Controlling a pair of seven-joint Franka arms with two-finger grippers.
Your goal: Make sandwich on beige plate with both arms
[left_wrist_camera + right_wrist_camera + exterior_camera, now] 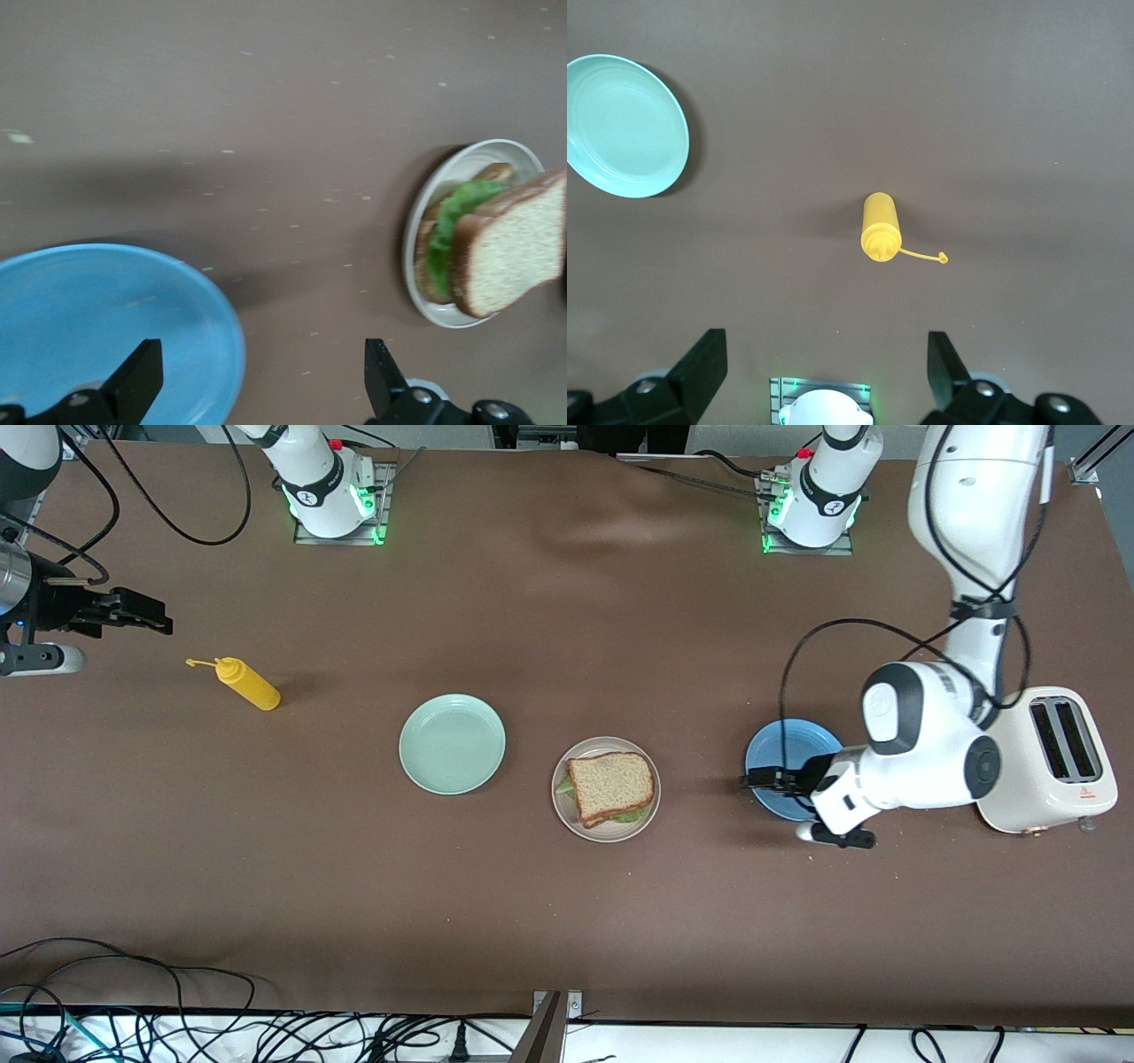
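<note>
The sandwich [611, 786] lies on the beige plate [649, 812] near the table's middle: a brown bread slice on top, green lettuce [564, 786] showing at its edges. In the left wrist view the sandwich [509, 243] shows lettuce [456, 217] between two slices on the beige plate [425, 208]. My left gripper [762, 781] hangs open and empty over the blue plate [780, 748], apart from the sandwich; its fingers [137, 376] stand wide. My right gripper [151, 618] waits open and empty in the air at the right arm's end, over bare table beside the yellow bottle.
A mint green plate [452, 743] sits beside the beige plate toward the right arm's end. A yellow squeeze bottle [248, 683] stands upright there. A white toaster [1050, 760] stands at the left arm's end, close to the left arm's wrist. Cables run along the table's front edge.
</note>
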